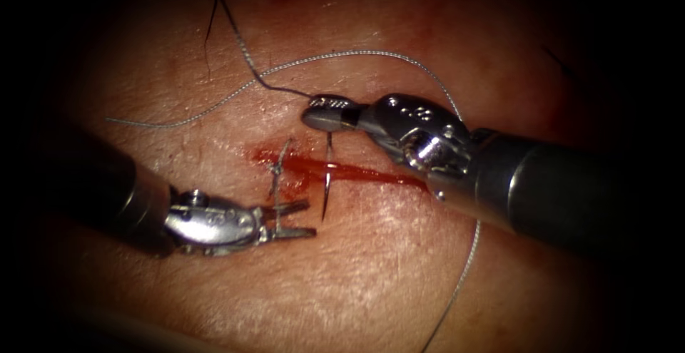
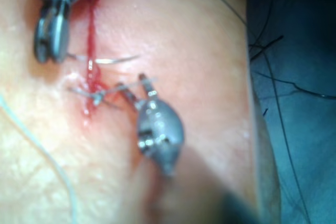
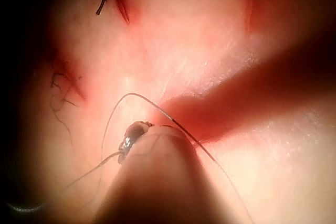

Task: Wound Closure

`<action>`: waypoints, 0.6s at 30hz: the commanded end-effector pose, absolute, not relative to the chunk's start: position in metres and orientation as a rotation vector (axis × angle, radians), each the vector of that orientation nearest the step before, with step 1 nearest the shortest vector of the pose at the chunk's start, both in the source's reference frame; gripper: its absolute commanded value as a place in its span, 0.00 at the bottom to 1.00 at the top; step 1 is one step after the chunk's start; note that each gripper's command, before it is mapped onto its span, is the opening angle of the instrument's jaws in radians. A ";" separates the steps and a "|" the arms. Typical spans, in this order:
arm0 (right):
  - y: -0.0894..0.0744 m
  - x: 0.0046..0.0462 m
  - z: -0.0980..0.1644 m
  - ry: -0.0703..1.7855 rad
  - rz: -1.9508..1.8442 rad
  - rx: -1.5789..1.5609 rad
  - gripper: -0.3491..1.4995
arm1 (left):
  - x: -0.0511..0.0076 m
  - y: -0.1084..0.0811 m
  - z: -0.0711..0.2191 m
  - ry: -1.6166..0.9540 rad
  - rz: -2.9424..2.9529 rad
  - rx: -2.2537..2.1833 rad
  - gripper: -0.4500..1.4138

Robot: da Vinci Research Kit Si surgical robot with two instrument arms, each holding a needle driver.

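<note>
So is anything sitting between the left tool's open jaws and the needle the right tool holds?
Nothing visible. The left tool is open beside the needle, held near its thread end by the right tool. The earlier stitch lies just beside, not between.

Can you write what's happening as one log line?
right pincer: holds needle near its thread end, over cut | left pincer: open, empty

Tissue [image 1: 371, 267] is the carrying surface, pale and glistening, with a short cut [image 1: 335, 171] holding red fluid. A knotted stitch [image 1: 280, 171] sits at the cut's left end. Grey thread [image 1: 357, 55] lies looped across the tissue above the cut, and another strand trails off lower right.
</note>
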State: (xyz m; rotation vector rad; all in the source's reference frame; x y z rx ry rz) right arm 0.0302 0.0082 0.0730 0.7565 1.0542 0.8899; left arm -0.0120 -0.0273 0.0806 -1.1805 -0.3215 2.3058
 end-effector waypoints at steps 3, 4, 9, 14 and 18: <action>0.006 0.0313 0.074 1.010 0.924 0.849 0.00 | -0.0119 -0.028 0.081 -0.324 2.306 -1.176 0.44; 0.006 0.0313 0.074 1.001 0.935 0.872 0.00 | -0.0119 -0.028 0.081 -0.324 2.306 -1.176 0.44; 0.003 0.0313 0.075 0.980 0.961 0.979 0.00 | -0.0119 -0.028 0.081 -0.324 2.306 -1.176 0.44; 0.001 0.0314 0.074 0.989 0.960 1.030 0.00 | -0.0120 -0.028 0.081 -0.323 2.306 -1.176 0.43; 0.002 0.0314 0.074 1.049 0.960 0.979 0.58 | -0.0121 -0.028 0.081 -0.321 2.306 -1.174 0.43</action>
